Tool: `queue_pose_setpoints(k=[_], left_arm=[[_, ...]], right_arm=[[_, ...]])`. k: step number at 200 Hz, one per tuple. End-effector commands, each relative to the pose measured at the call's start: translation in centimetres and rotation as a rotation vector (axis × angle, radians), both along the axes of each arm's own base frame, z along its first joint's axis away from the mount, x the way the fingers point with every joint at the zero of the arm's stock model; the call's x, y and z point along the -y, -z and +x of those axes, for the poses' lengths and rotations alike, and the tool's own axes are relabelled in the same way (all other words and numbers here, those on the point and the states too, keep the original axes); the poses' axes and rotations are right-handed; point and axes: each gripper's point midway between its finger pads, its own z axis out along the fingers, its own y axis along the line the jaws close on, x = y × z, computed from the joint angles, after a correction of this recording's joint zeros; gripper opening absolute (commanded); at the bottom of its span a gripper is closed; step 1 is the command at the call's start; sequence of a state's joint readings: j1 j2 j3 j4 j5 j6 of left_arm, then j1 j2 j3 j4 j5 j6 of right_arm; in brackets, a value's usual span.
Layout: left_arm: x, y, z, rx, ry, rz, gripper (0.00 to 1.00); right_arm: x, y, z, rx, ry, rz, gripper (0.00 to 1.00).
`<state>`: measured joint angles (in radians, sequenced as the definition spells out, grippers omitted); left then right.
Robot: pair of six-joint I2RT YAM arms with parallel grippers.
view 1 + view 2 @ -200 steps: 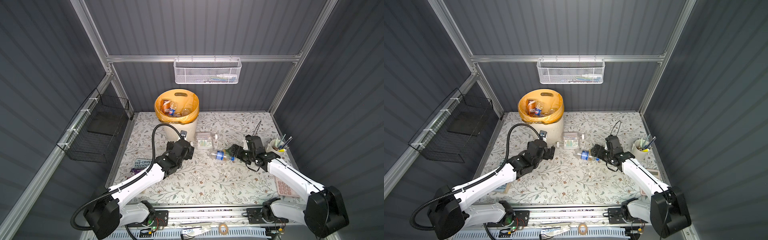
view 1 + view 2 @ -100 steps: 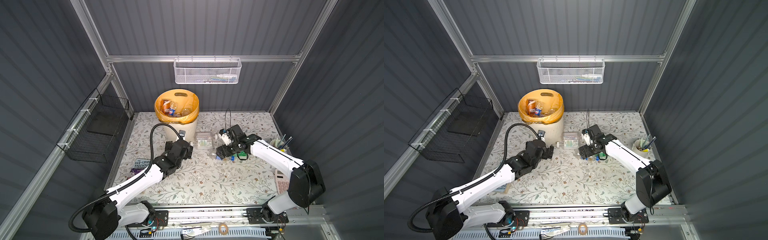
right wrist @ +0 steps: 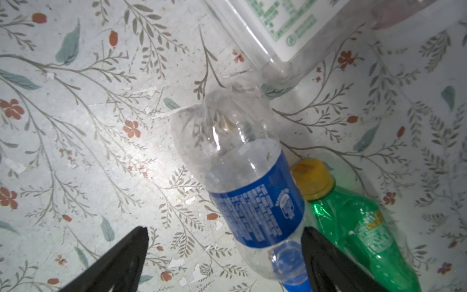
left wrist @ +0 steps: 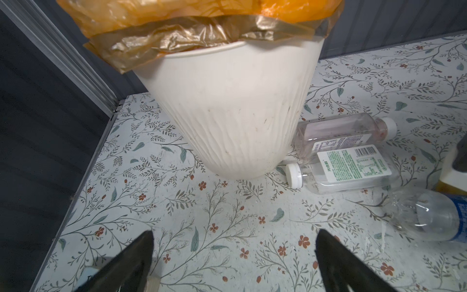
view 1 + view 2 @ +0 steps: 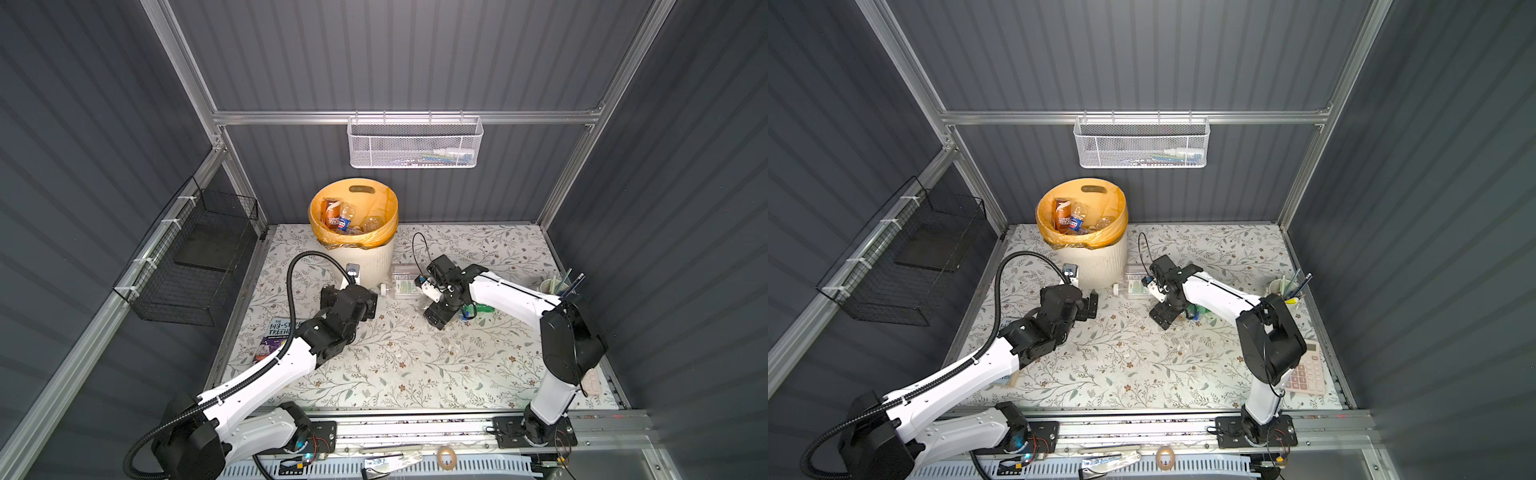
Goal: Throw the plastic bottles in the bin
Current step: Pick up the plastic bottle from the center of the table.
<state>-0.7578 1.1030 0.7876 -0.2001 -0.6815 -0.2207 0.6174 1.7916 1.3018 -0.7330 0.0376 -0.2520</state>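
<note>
Step, as we judge it: right end effector (image 3: 225, 231) set for pick of blue-label bottle (image 3: 252, 202), grasp not yet made. Fingers spread wide, straddling bottle's capped end, nothing held. Bottle lies flat on counter (image 5: 374, 365), near bin (image 5: 376, 262). Green bottle (image 3: 358, 227) just beside it, one finger between the two. Next we need squeeze on blue-label bottle alone, lift, carry over bin rim. Left end effector (image 4: 233, 235) released, empty, facing bin. Green-print-label bottle (image 4: 348, 172) lies at bin foot.
</note>
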Motion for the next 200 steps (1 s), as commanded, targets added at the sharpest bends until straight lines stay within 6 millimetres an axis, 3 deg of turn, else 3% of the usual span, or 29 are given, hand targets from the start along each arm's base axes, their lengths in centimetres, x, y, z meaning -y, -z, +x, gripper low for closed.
queue_pose_setpoints(k=[1,92,129,165,200], left_arm=[[-1.1,0.3,-0.4,-0.001,-0.039,-0.002,1.00],[-2.3,0.4,-0.4,-0.005,-0.069,0.002,1.00],[-3.1,0.6,-0.5,-0.007,-0.094,-0.010,1.00],[-4.0,0.9,-0.5,-0.010,-0.122,-0.037,1.00],[-4.9,1.5,-0.5,-0.021,-0.154,-0.061,1.00]], right_arm=[[0.4,0.9,-0.6,-0.018,-0.053,-0.079,0.94],[-2.5,2.8,-1.5,-0.078,-0.117,-0.075,0.74],[-2.5,3.0,-2.1,-0.095,-0.110,-0.070,0.57],[-3.0,0.3,-1.9,-0.030,-0.057,0.032,0.52],[-3.5,-6.6,-0.5,0.140,0.067,0.281,0.51]])
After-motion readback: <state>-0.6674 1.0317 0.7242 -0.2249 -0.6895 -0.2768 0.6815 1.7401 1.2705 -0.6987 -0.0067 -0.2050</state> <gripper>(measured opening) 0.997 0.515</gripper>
